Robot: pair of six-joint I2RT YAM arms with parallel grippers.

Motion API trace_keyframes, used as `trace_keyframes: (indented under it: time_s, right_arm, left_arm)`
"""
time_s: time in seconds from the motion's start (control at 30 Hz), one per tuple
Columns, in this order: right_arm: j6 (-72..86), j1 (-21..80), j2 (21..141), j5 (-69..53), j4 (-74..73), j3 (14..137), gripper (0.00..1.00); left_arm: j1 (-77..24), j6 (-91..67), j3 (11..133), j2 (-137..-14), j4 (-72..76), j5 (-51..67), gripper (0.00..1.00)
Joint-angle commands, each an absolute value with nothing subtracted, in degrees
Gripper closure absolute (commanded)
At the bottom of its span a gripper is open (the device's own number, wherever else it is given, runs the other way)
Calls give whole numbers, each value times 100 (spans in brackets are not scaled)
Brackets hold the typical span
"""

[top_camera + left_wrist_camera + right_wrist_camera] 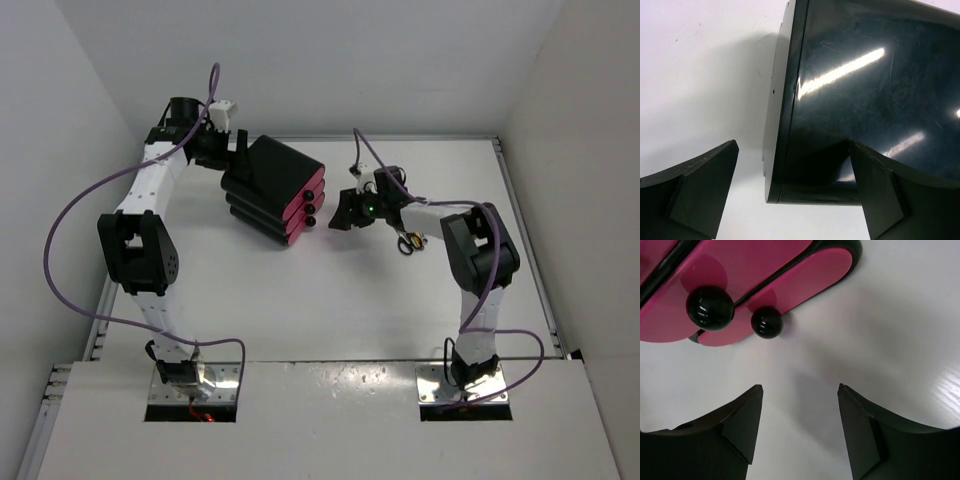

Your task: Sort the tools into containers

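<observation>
Left of centre, the cabinet [268,175] shows three drawers [304,207] shut, contents hidden. My left gripper [793,155] and right gripper [799,390] gape, empty.

The left arm [140,240] stretches far forward, elbow raised, wrist tipped down. The left gripper [792,146] has its fingers [700,195] spread wide. The right arm [480,255] folds inward. The right gripper [799,387] is parted too, seemingly with nothing between its fingers.
</observation>
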State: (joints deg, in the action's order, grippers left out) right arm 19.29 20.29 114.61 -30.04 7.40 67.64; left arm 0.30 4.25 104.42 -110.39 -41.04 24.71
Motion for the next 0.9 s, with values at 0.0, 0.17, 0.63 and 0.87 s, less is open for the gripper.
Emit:
trace_keyframes:
  time_s: [0.0,0.17,0.63,0.87]
  right_arm:
    - [2127,2214,11268,-3138,2256,6444,38]
    - [2223,2381,11320,-3138,2979,6108,38]
    - [5061,2382,12383,-3761,4094,6390,49]
    - [6371,2268,12858,-3946,4895,6442,50]
  left_arm:
    - [-26,466,10617,-11048,-4122,2364,0]
    - [-26,466,10556,-11100,-4122,2364,0]
    - [-26,413,10450,-11101,-4175,2426,0]
    - [-26,465,10336,-11101,-4175,2426,0]
